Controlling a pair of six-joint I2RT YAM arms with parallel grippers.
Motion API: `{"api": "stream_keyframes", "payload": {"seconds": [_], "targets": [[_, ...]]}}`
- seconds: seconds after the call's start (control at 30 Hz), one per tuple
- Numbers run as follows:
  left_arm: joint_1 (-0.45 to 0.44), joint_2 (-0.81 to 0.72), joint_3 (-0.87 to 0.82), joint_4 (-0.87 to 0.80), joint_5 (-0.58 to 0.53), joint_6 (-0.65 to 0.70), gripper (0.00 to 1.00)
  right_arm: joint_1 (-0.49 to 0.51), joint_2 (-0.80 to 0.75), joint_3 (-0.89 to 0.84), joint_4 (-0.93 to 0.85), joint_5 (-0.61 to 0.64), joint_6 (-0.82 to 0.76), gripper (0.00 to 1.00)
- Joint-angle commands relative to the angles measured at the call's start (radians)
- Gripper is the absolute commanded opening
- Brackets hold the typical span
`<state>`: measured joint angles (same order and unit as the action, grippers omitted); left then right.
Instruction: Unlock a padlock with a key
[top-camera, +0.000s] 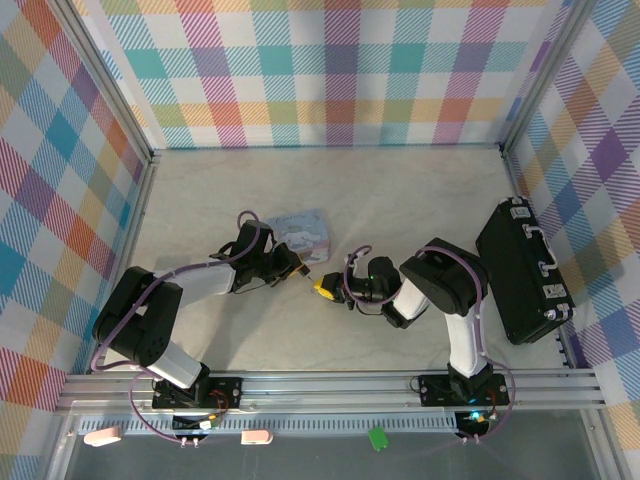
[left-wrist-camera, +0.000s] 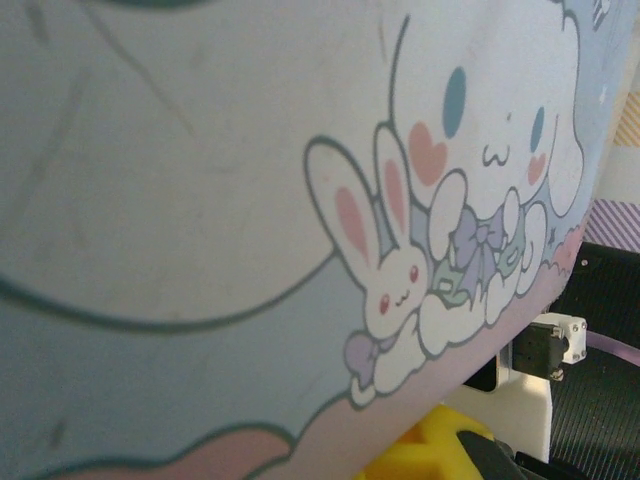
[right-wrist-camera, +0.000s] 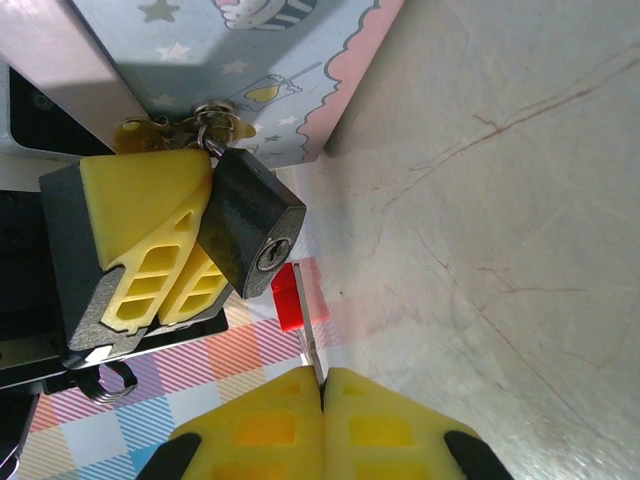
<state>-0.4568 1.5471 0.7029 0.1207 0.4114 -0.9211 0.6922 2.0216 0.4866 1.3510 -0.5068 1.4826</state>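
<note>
Table (top-camera: 400, 200): one, pale marble pattern, carrying everything below.

Black case (top-camera: 520, 270): one, standing on its edge at my right side, well apart from the work. I judge that it plays no part in this step.

Cartoon tin (top-camera: 305, 230): one, pale blue, lying flat near mid-table. Its near corner carries the hasp, which is why both my arms meet there.

Left gripper (top-camera: 298, 268): one, at the tin's corner. Its yellow fingers lie against the side of the padlock body, apparently steadying it so the keyhole faces my other hand. The right wrist view is oblique, so I cannot tell whether these fingers clamp the lock or only brace it.

Right gripper (top-camera: 327, 288): one, facing the left, pads pressed together on the key.

Padlock (right-wrist-camera: 240, 225): one, dark, hanging by its pale shackle from the tin's hasp, shackle seated, keyhole exposed.

Key (right-wrist-camera: 313, 352): one, seen edge-on, projecting from my right pads towards the keyhole but apart from it. A red piece sits at its far end, possibly part of the key.

Insertion is not yet made. I judge that the next move calls for fine alignment.
</note>
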Motion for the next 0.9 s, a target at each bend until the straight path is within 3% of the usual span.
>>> {"api": "stream_keyframes", "payload": {"seconds": [0.0, 0.87], "targets": [[-0.014, 0.006, -0.012, 0.068, 0.040, -0.010, 0.03, -0.009, 0.005, 0.014, 0.056, -0.011, 0.014, 0.00], [-0.019, -0.018, -0.030, 0.126, 0.096, -0.061, 0.03, -0.041, -0.029, 0.004, 0.056, -0.039, 0.028, 0.00]]}}
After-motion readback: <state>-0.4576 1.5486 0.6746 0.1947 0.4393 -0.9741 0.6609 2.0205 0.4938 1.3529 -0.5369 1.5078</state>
